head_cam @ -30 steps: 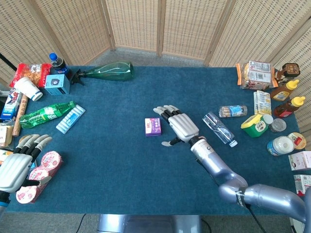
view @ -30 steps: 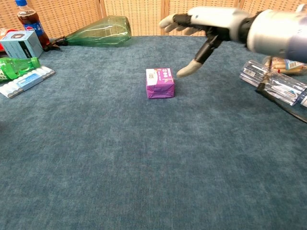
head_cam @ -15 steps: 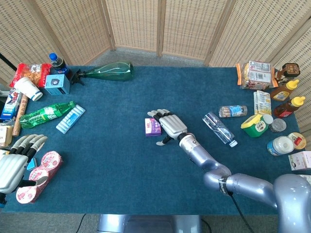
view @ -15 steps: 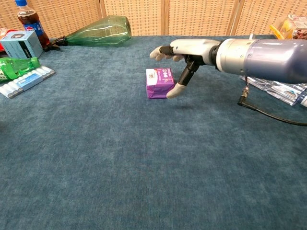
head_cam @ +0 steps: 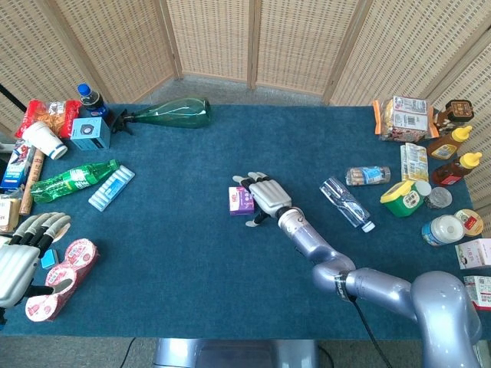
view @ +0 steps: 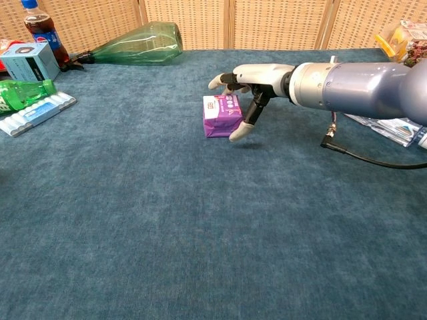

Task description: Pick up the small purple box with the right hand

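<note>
The small purple box [head_cam: 238,201] [view: 219,117] sits flat on the blue table cloth near the middle. My right hand [head_cam: 265,196] [view: 257,77] reaches over it from the right. Its fingers stretch out above the box's top, and its thumb [view: 239,131] points down beside the box's near right corner. The fingers are not closed around the box, which rests on the cloth. My left hand [head_cam: 21,256] hovers at the table's near left edge, fingers apart and empty.
A green glass bottle [head_cam: 173,113] [view: 141,43] lies at the back. A clear plastic bottle [head_cam: 347,204] lies right of my right arm. A green soda bottle [head_cam: 73,180], a blue pack [head_cam: 111,188] and pink cups [head_cam: 67,267] occupy the left. Sauces and tubs crowd the right edge.
My right hand has moved left and lower, from beside the box to over it, with the thumb now down at the box's corner. The box has not moved.
</note>
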`<action>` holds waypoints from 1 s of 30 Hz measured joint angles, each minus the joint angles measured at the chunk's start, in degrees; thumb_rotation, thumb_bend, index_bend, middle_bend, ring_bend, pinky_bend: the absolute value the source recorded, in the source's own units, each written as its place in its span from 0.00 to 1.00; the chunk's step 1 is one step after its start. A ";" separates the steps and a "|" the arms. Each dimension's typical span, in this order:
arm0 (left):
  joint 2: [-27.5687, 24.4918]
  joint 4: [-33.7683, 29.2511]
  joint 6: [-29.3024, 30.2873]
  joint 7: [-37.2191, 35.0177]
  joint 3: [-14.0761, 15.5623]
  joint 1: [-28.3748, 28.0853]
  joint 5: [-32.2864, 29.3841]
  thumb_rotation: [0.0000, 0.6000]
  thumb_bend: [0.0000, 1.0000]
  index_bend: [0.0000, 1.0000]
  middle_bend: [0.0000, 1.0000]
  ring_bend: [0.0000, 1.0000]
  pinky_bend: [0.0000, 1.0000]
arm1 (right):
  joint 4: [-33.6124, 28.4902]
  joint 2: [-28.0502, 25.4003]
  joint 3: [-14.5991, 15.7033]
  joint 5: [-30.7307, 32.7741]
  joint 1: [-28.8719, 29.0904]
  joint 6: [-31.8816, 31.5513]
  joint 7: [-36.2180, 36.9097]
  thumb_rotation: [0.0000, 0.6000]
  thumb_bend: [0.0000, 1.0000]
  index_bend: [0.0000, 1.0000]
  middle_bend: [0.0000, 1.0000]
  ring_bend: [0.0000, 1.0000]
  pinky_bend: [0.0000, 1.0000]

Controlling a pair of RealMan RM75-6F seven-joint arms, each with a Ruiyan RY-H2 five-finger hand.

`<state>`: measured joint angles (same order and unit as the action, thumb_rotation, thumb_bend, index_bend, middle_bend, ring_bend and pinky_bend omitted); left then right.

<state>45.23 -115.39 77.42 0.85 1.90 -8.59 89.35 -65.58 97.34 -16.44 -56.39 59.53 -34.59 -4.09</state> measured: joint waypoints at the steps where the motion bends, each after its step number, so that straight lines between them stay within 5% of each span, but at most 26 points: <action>1: 0.00 0.01 0.02 -0.01 -0.01 0.02 0.00 1.00 0.13 0.04 0.00 0.00 0.00 | 0.05 0.11 -0.06 0.25 0.07 0.03 0.04 1.00 0.00 0.38 0.65 0.47 0.49; 6: -0.06 0.20 0.62 -0.11 -0.07 0.33 0.04 1.00 0.13 0.04 0.00 0.00 0.00 | 0.38 0.21 -0.24 2.17 0.14 0.31 0.25 1.00 0.00 0.61 0.92 0.77 0.79; 9: -0.01 0.48 1.03 -0.37 -0.02 0.61 0.29 1.00 0.13 0.03 0.00 0.00 0.00 | -0.17 -0.56 -0.43 2.79 -0.70 -0.28 1.06 1.00 0.00 0.67 0.99 0.86 0.87; 30: 2.08 1.25 -0.41 -0.69 0.14 -0.16 1.27 1.00 0.13 0.01 0.00 0.00 0.00 | -19.66 -16.88 -4.99 0.21 -10.98 -12.60 9.16 1.00 0.00 0.68 1.00 0.89 0.89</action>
<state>47.32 -114.13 77.01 0.16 2.04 -8.74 90.62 -85.24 80.46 -21.43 -56.19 48.54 -47.19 5.07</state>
